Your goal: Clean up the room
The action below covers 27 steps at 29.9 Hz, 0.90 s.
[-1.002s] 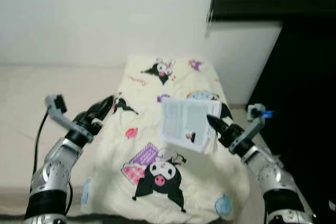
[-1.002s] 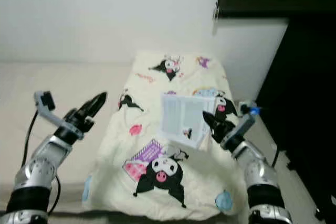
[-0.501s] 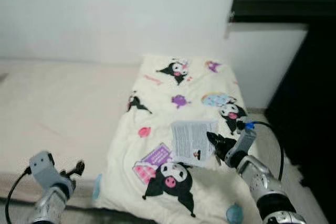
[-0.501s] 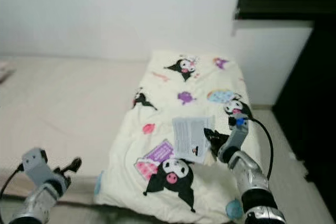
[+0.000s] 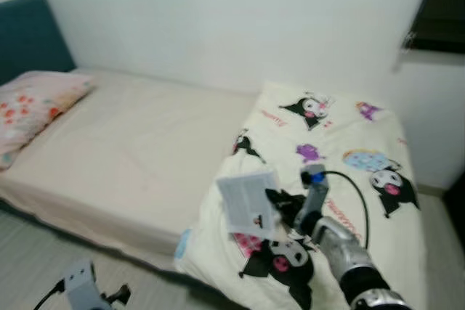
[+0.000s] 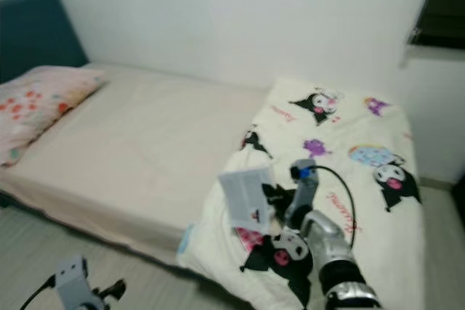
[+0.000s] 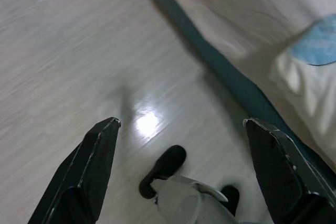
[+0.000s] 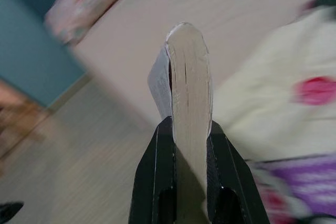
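My right gripper [image 5: 280,205] is shut on a thick white book [image 5: 247,204], held upright above the near edge of the cartoon-print blanket [image 5: 349,172]. The right wrist view looks along the book's edge [image 8: 188,90], clamped between the two black fingers [image 8: 155,182]. My left gripper [image 7: 181,129] hangs low over the pale wood floor [image 7: 68,51] beside the bed, fingers [image 7: 97,166] spread open with nothing between them. Its wrist [image 5: 80,294] shows at the bottom left of the left eye view.
A bed with a cream sheet [image 5: 138,150] runs along the white wall, with a floral pillow [image 5: 33,103] and a teal headboard [image 5: 25,38] at the left. A dark window frame [image 5: 439,12] sits at the far right. Bare floor [image 5: 36,259] lies before the bed.
The camera has swung left, bringing the pillow and headboard into view. My right gripper keeps hold of the book. The left arm has dropped lower toward the floor.
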Motion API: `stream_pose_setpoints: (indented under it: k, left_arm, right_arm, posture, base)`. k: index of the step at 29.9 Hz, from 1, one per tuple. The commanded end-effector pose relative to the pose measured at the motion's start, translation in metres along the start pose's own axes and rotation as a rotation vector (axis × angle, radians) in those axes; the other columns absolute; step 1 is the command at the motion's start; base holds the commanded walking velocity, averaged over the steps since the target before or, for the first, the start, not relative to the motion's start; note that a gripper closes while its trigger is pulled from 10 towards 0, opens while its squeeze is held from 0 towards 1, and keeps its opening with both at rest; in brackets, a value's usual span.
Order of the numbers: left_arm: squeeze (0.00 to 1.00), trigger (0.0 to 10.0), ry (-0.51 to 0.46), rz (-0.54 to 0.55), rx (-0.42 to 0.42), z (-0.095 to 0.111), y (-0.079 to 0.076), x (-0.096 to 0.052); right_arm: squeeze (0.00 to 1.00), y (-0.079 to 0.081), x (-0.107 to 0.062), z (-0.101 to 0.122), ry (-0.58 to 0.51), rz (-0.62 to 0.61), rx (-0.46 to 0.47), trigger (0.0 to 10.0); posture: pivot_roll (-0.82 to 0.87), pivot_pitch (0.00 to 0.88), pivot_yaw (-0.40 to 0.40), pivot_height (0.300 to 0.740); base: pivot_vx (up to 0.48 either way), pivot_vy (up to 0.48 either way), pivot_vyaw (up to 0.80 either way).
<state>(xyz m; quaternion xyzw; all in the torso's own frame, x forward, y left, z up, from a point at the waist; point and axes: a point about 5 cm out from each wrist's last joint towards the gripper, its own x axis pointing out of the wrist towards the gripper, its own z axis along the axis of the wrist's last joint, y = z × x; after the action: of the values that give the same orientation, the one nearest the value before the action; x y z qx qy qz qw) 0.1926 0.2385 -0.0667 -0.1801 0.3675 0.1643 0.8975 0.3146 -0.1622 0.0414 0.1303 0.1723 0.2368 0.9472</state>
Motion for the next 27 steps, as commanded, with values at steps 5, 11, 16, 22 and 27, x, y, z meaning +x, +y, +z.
stream_pose_setpoints:
  k: [5,11,16,22,27]
  left_arm:
    - [0.00,10.0,0.053,-0.018,0.005,-0.016,-0.005,-0.002]
    - [0.00,10.0,0.061,-0.036,0.015,-0.020,-0.006,-0.003]
    - [0.00,10.0,0.079,-0.027,0.030,-0.023,-0.002,-0.004]
    - [0.00,10.0,0.089,-0.029,0.043,-0.026,-0.001,-0.005]
    - [0.00,10.0,0.085,-0.044,0.041,-0.026,-0.005,-0.005]
  right_arm:
    - [0.00,-0.004,-0.004,-0.005,0.007,-0.013,-0.030,0.0]
    - [0.00,-0.007,-0.005,-0.004,0.001,-0.013,-0.039,0.0]
    - [0.00,-0.004,-0.002,0.001,-0.017,0.006,-0.052,0.0]
    - [0.00,0.003,0.004,0.006,-0.038,0.039,-0.037,10.0]
    - [0.00,0.006,0.005,0.011,-0.060,0.070,-0.085,10.0]
  posture:
    - [-0.07,0.000,-0.012,0.740]
    - [-0.06,0.000,-0.013,0.740]
    - [-0.06,0.000,-0.013,0.740]
    - [-0.06,0.000,-0.009,0.740]
    - [-0.06,0.000,-0.008,0.740]
  base:
    - [0.000,0.000,0.80]
    - [0.041,0.000,0.80]
    - [0.281,0.000,0.80]
    - [0.328,0.000,0.07]
    - [0.333,0.000,0.64]
